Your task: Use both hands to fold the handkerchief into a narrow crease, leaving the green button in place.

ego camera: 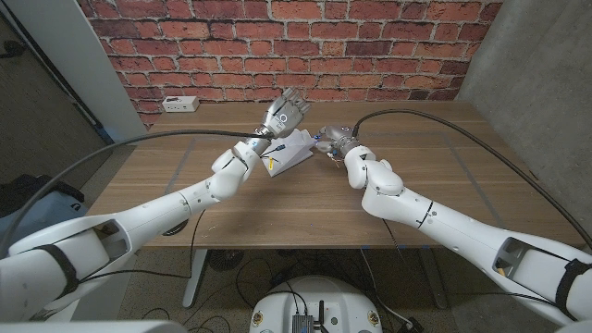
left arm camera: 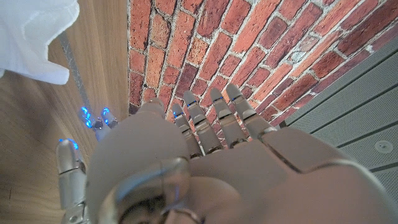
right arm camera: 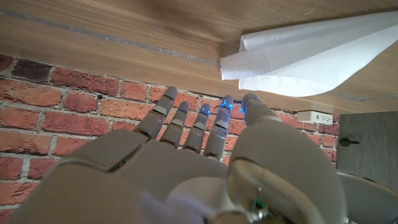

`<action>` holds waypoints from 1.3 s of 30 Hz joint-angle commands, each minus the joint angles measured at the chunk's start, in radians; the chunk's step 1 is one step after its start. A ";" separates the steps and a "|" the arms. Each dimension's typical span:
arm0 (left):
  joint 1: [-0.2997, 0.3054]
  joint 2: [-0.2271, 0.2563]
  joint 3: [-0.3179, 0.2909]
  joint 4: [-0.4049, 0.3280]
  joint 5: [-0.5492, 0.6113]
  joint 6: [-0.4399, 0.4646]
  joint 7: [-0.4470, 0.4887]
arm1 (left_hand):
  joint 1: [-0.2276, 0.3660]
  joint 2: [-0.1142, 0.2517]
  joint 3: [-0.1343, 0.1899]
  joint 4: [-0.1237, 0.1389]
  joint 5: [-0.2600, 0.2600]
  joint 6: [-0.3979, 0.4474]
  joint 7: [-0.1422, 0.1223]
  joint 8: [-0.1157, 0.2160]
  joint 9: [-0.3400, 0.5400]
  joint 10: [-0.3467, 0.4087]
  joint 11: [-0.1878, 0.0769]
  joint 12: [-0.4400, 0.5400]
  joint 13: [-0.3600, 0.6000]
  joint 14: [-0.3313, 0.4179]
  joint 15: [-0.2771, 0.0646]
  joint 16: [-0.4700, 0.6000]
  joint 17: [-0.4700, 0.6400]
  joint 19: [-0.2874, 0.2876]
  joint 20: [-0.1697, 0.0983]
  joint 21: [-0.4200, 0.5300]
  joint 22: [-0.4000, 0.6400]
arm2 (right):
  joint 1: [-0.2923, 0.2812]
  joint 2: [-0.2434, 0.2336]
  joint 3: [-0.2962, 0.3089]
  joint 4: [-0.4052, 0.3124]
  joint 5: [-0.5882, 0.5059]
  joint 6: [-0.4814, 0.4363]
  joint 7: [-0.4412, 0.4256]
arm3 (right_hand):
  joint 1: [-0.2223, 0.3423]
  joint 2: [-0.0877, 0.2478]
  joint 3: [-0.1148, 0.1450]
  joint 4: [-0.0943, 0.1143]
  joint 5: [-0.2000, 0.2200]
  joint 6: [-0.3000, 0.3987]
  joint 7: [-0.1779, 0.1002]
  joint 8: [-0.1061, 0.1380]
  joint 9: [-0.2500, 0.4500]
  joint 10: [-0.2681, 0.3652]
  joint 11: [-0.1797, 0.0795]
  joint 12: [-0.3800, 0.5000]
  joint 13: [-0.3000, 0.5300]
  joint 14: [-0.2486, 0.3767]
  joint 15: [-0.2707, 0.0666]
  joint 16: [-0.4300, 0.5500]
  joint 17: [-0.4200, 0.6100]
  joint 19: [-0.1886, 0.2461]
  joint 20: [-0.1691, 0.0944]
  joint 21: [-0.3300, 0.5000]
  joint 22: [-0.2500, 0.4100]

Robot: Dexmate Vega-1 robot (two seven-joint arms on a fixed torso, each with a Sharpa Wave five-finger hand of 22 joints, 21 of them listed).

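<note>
Head view shows both white, jointed arms reaching in from the near corners and meeting over the middle of the brown wooden table (ego camera: 444, 139). The left hand (ego camera: 280, 117) is raised at the far side of the white folded cloth handkerchief (ego camera: 289, 152), its metallic grey fingers (ego camera: 294, 99) fanned apart and pointing toward the red brick wall (ego camera: 296, 37); it grasps nothing. The right hand (ego camera: 335, 141) sits low at the handkerchief's right edge, very near it; whether it touches the cloth I cannot tell.

From the left wrist view, the left hand's (left arm camera: 205, 168) smooth grey back and segmented fingers (left arm camera: 217, 118) are spread loosely, with small blue lights glowing at some fingertips, and a corner of the handkerchief (left arm camera: 31, 37) lies apart from them on the grained wood.

Seen by the right wrist camera, the right hand's (right arm camera: 199, 168) fingers (right arm camera: 186, 124) extend straight and released, empty, while the handkerchief (right arm camera: 311, 59) lies as a layered, pointed wedge with crisp creases on the table. A white power strip (ego camera: 179, 104) lies at the table's far left corner, against the wall.
</note>
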 commanded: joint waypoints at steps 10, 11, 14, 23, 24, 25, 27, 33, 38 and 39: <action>0.138 -0.041 -0.134 -0.107 -0.283 0.072 -0.080 | -0.070 -0.003 0.012 0.033 -0.027 -0.041 -0.003 -0.002 0.000 -0.055 0.009 -0.003 0.000 -0.014 -0.166 0.007 0.003 -0.007 0.017 -0.002 0.002 | -0.168 0.013 0.147 -0.049 0.127 0.105 -0.306 | 0.000 0.019 0.005 0.003 0.003 -0.005 0.005 0.003 0.003 -0.001 0.006 0.001 0.003 0.007 -0.079 0.005 0.005 0.009 -0.002 0.004 0.001; 0.145 -0.043 -0.141 -0.113 -0.302 0.071 -0.075 | -0.076 -0.003 0.012 0.036 -0.029 -0.043 -0.003 -0.002 0.000 -0.060 0.011 -0.003 0.001 -0.019 -0.164 0.006 0.003 -0.009 0.019 -0.002 0.003 | -0.174 0.013 0.155 -0.046 0.139 0.124 -0.320 | -0.001 0.021 0.004 0.002 0.003 -0.017 0.005 -0.001 0.003 -0.004 0.007 0.000 0.003 0.006 -0.079 0.005 0.005 0.009 -0.002 0.004 0.001; 0.165 -0.046 -0.163 -0.131 -0.358 0.068 -0.069 | -0.093 -0.002 0.013 0.044 -0.034 -0.051 -0.003 -0.002 0.000 -0.071 0.016 -0.004 0.001 -0.030 -0.162 0.004 0.004 -0.012 0.024 -0.004 0.003 | -0.186 0.016 0.171 -0.037 0.164 0.167 -0.355 | 0.000 0.023 0.005 0.001 0.004 -0.019 0.006 -0.001 0.003 -0.007 0.007 -0.001 0.003 0.005 -0.078 0.005 0.005 0.010 -0.004 0.004 0.001; 0.222 -0.038 -0.241 -0.195 -0.572 0.020 -0.092 | -0.138 0.003 0.026 0.056 -0.044 -0.095 0.001 -0.005 0.000 -0.112 0.050 -0.005 0.001 -0.068 -0.125 0.001 0.004 -0.040 0.041 -0.013 0.005 | -0.228 0.018 0.238 -0.010 0.289 0.321 -0.409 | -0.003 0.028 0.004 0.002 0.004 -0.026 0.010 -0.002 0.003 -0.014 0.015 -0.003 0.003 0.001 -0.072 0.004 0.006 0.010 -0.006 0.004 0.001; 0.230 -0.038 -0.254 -0.198 -0.607 0.012 -0.098 | -0.144 0.004 0.028 0.058 -0.044 -0.100 0.006 -0.005 0.000 -0.119 0.055 -0.005 0.001 -0.076 -0.119 0.000 0.004 -0.047 0.042 -0.016 0.005 | -0.236 0.019 0.245 -0.006 0.301 0.346 -0.423 | -0.004 0.029 0.004 0.002 0.004 -0.027 0.011 -0.002 0.003 -0.014 0.016 -0.003 0.003 0.000 -0.071 0.004 0.007 0.010 -0.006 0.003 0.001; 0.234 -0.035 -0.262 -0.201 -0.634 0.001 -0.103 | -0.146 0.005 0.029 0.058 -0.044 -0.102 0.009 -0.005 0.000 -0.123 0.058 -0.006 0.001 -0.078 -0.117 0.000 0.004 -0.049 0.043 -0.016 0.006 | -0.240 0.020 0.251 -0.002 0.312 0.364 -0.431 | -0.004 0.030 0.004 0.002 0.004 -0.028 0.012 -0.002 0.003 -0.014 0.017 -0.003 0.003 0.001 -0.071 0.004 0.007 0.010 -0.006 0.003 0.001; 0.242 -0.032 -0.283 -0.206 -0.691 -0.025 -0.106 | -0.158 0.008 0.033 0.062 -0.046 -0.112 0.018 -0.006 0.000 -0.135 0.068 -0.007 0.001 -0.088 -0.108 0.000 0.004 -0.060 0.047 -0.020 0.006 | -0.251 0.022 0.265 0.010 0.340 0.417 -0.447 | -0.005 0.031 0.004 0.003 0.004 -0.028 0.013 -0.002 0.003 -0.016 0.017 -0.003 0.003 0.001 -0.071 0.005 0.007 0.010 -0.007 0.003 0.001; 0.265 -0.029 -0.348 -0.211 -0.873 -0.128 -0.097 | -0.194 0.013 0.049 0.068 -0.050 -0.158 0.046 -0.009 0.000 -0.189 0.115 -0.012 0.000 -0.131 -0.073 -0.003 0.004 -0.105 0.056 -0.035 0.009 | -0.268 0.033 0.300 0.052 0.421 0.563 -0.472 | -0.016 0.035 0.000 0.010 0.004 -0.039 0.021 -0.004 0.003 -0.025 0.028 -0.005 0.003 -0.003 -0.066 0.005 0.010 0.009 -0.012 0.002 0.001; 0.282 -0.037 -0.389 -0.205 -0.998 -0.198 -0.087 | -0.216 0.016 0.061 0.072 -0.052 -0.188 0.062 -0.010 -0.001 -0.212 0.139 -0.010 0.000 -0.159 -0.054 -0.003 0.004 -0.136 0.066 -0.046 0.011 | -0.270 0.039 0.316 0.076 0.467 0.631 -0.465 | -0.028 0.035 -0.004 0.016 0.004 -0.049 0.021 -0.005 0.003 -0.030 0.033 -0.005 0.003 -0.005 -0.059 0.006 0.013 0.008 -0.013 0.002 0.002; 0.285 -0.038 -0.396 -0.205 -1.020 -0.208 -0.088 | -0.217 0.016 0.062 0.072 -0.052 -0.189 0.064 -0.010 -0.001 -0.214 0.139 -0.011 0.000 -0.160 -0.053 -0.003 0.004 -0.137 0.066 -0.046 0.011 | -0.272 0.041 0.320 0.081 0.478 0.644 -0.464 | -0.030 0.035 -0.005 0.017 0.004 -0.052 0.022 -0.006 0.003 -0.030 0.034 -0.005 0.003 -0.005 -0.059 0.006 0.013 0.007 -0.014 0.001 0.002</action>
